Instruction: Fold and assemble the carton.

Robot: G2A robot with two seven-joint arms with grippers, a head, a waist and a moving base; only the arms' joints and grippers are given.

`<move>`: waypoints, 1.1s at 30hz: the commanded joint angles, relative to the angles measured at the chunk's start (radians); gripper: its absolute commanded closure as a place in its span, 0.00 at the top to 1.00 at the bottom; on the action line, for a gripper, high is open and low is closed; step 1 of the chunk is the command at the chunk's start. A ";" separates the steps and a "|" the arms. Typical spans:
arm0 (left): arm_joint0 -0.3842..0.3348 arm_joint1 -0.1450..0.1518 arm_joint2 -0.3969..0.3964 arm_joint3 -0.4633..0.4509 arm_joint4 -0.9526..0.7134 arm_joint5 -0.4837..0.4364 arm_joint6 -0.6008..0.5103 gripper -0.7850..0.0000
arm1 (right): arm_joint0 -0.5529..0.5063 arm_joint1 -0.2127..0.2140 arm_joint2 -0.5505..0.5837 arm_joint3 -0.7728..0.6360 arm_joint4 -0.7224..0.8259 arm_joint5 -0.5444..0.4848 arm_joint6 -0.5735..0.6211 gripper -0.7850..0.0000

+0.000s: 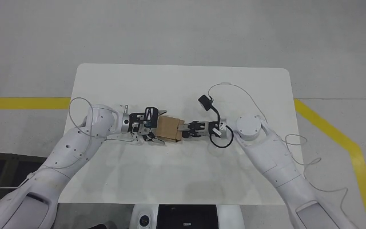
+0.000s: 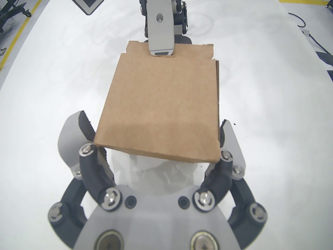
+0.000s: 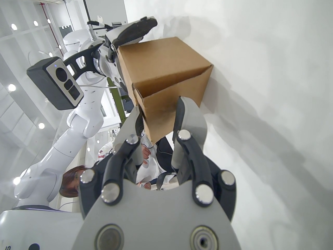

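White tabletop (image 1: 240,86) spans the middle of the top view, with grey floor (image 1: 171,28) around it and a yellow floor line (image 1: 34,103) running off at the left edge.

Left of centre sits the left gripper (image 1: 154,125), level with the table and pointing at the carton. Its jaws are spread wide. In the left wrist view its fingers (image 2: 78,131) straddle the near end of the box, a black pad at each side, but they are fully open and do not clamp it. That wide straddle looks meant to steady the body while the other end is worked.

At the centre lies the carton (image 1: 170,128), plain brown corrugated board, held up in the air above the table directly between the two grippers. Its body is already raised into a box shape. The right wrist view shows the end facing the right gripper only partly closed, with a flap angled inward and a dark gap beside it.

Just right of the carton is the right gripper (image 1: 186,130). Its jaws are narrow, and its fingers (image 3: 188,120) sit on either side of the end panel's edge, apparently pinching that flap. Holding the flap by its edge would let the arm swing it shut against the body, which I judge to be the step in hand. The end is not yet closed.
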 commanded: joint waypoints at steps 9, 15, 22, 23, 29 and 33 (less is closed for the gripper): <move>0.002 0.001 -0.002 -0.002 0.002 -0.002 0.000 1.00 | 0.029 -0.006 -0.015 0.004 -0.018 0.001 0.001 0.30; 0.002 0.002 -0.001 0.002 0.002 -0.002 0.000 1.00 | 0.020 0.000 -0.005 -0.029 -0.033 0.025 0.007 0.31; 0.001 0.002 0.000 0.006 0.004 -0.002 -0.002 1.00 | 0.004 0.007 0.011 -0.058 -0.040 0.039 0.008 0.31; 0.000 0.002 0.000 0.006 0.004 -0.002 -0.002 1.00 | 0.000 0.009 0.015 -0.064 -0.041 0.040 0.008 0.31; -0.001 0.002 0.003 0.006 0.006 -0.002 -0.002 1.00 | -0.033 0.020 0.044 -0.101 -0.041 0.052 0.004 0.31; -0.002 0.002 0.004 0.005 0.007 -0.002 0.002 1.00 | -0.050 0.027 0.058 -0.125 -0.043 0.059 0.006 0.25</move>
